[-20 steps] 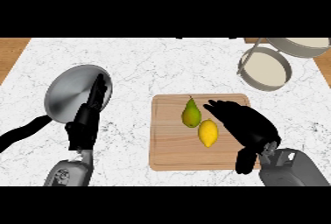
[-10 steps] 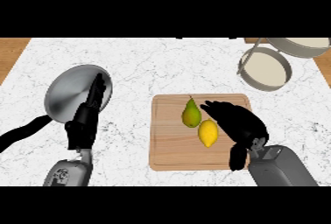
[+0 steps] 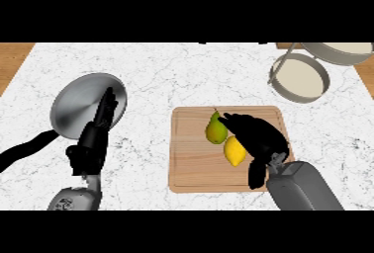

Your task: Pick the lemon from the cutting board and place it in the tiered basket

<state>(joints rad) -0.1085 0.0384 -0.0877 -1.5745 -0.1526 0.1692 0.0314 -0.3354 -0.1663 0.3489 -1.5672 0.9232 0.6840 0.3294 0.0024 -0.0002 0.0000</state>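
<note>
Right hand point(image 3: 257, 136) has slid left, now touching lemon point(image 3: 234, 150).

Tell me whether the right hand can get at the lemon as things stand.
Probably yes. The right hand sits right beside the lemon on the cutting board; the pear lies on the far side, not between them.
</note>
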